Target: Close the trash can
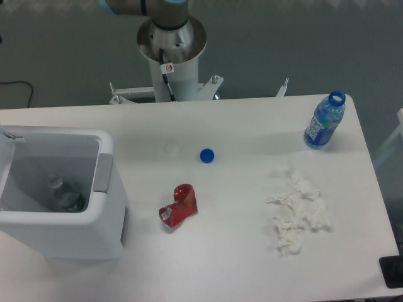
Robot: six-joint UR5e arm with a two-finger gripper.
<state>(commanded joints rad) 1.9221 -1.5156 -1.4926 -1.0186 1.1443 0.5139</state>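
Only a small round warning sticker (168, 68) shows, writing unreadable.

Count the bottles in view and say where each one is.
2. An uncapped blue bottle stands at the table's far right corner; a clear bottle lies inside the open trash can. More could be hidden in the can.

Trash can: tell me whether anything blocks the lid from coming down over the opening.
Nothing visible does. The trash can stands open, with only a bottle lying low inside, well below the rim. The lid shows only at the left edge. The gripper is out of view.
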